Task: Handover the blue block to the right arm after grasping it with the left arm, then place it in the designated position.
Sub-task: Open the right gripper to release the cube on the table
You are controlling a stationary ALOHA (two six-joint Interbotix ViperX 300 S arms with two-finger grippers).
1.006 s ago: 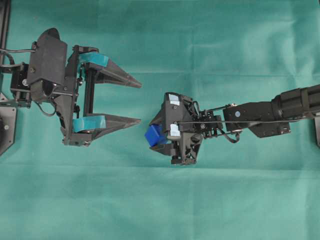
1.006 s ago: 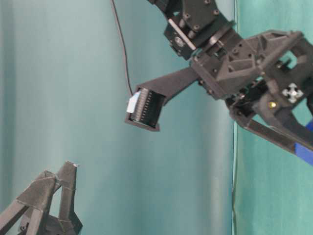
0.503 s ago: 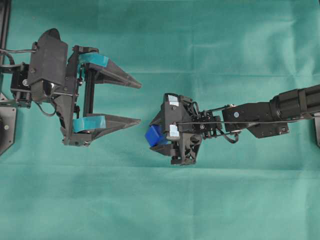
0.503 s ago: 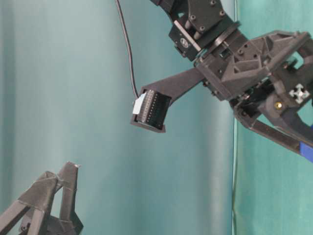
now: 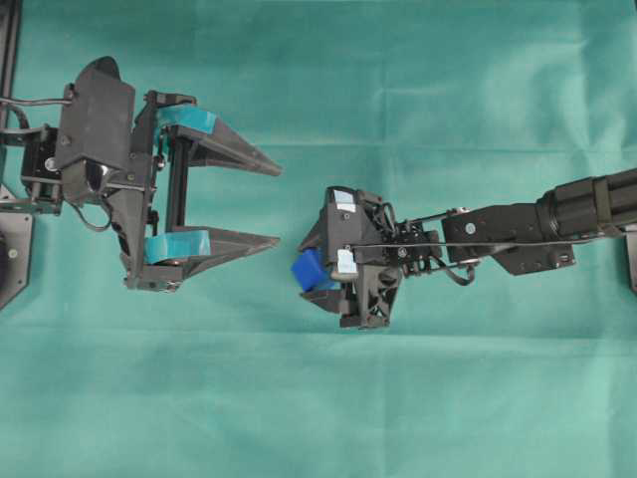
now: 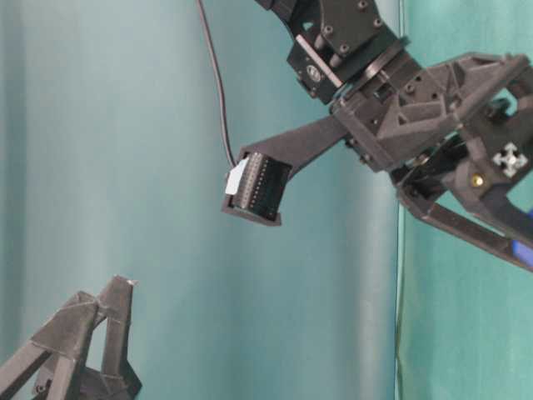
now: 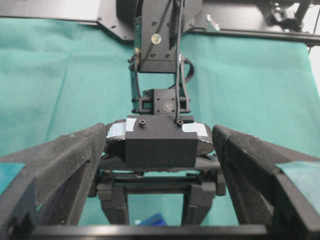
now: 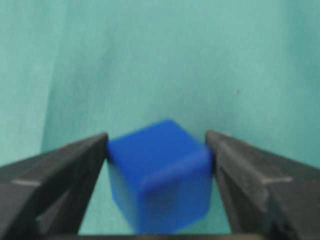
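Blue block [image 8: 159, 175] between right pincer [image 8: 159, 150] fingers [image 8: 65, 165]

The surface is covered by a green cloth [image 5: 418, 100], faintly creased and wrinkled, spread across the whole overhead view. A black metal rail [image 5: 9, 45] is seen along its left edge. Whether the small bright blue plastic cube [image 5: 308, 269] rests on the cloth cannot be told.

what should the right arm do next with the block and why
Probably open the right gripper fully, then lift clear. The blue block shows blurred between its fingers, grip unclear, and the left gripper stands open and apart, so the handover looks done.
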